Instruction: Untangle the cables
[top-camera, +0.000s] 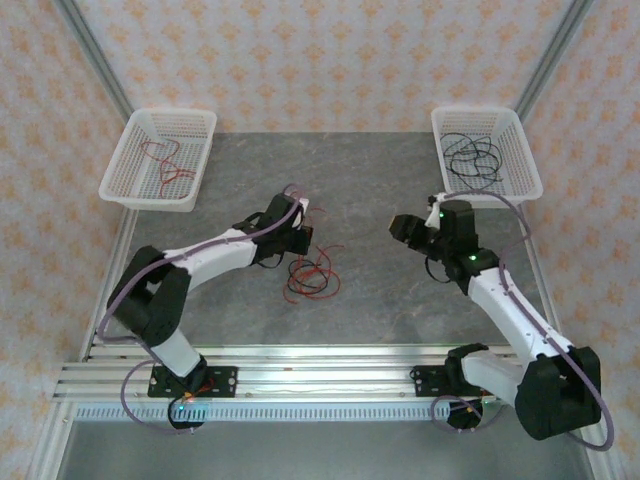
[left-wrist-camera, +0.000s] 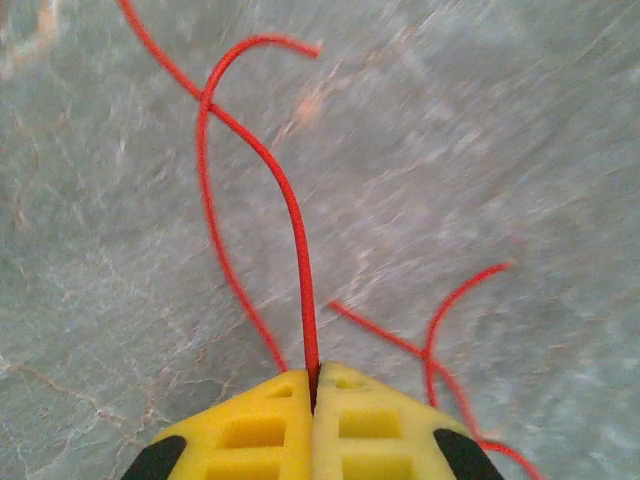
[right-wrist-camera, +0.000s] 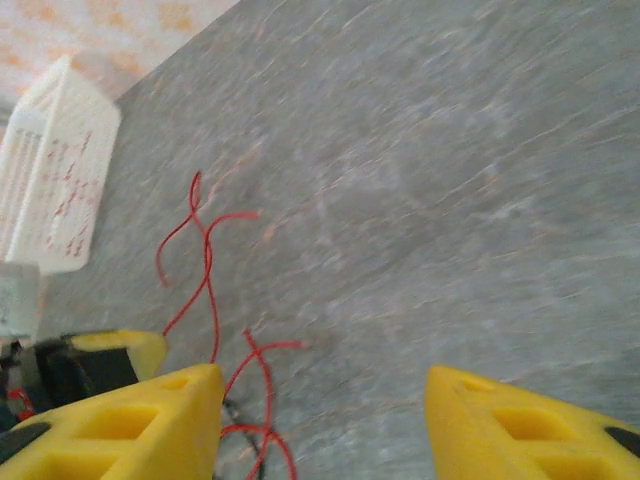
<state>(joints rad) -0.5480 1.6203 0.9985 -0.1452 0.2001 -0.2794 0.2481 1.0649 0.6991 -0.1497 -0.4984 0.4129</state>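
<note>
What worries us first is the pull. The left jaws are pinched shut on a single red cable (left-wrist-camera: 290, 210), and that strand runs into the small knot of red and black cables (top-camera: 312, 275) lying near the middle of the desk (top-camera: 400, 300), a little to the left. If the arm lifts or drags quickly, we judge the whole knot may ride along instead of giving up one strand, and the loops would tighten rather than open. The strand is hair-thin and smooth, so it could equally slip out from between the yellow pads (left-wrist-camera: 260, 430). The right jaws stand partly apart with nothing between them, over bare desk to the right of the knot. With nothing pinning the pile, nothing anchors it.

The cables look fine, limp and a little springy. The held one crosses a second red strand ahead of the left jaws, and loose ends curve away over the desk. Other red cables (top-camera: 165, 165) lie in the left basket (top-camera: 148, 197) at the far left corner, black cables (top-camera: 472, 155) in the right basket (top-camera: 512, 198) at the far right corner.
</note>
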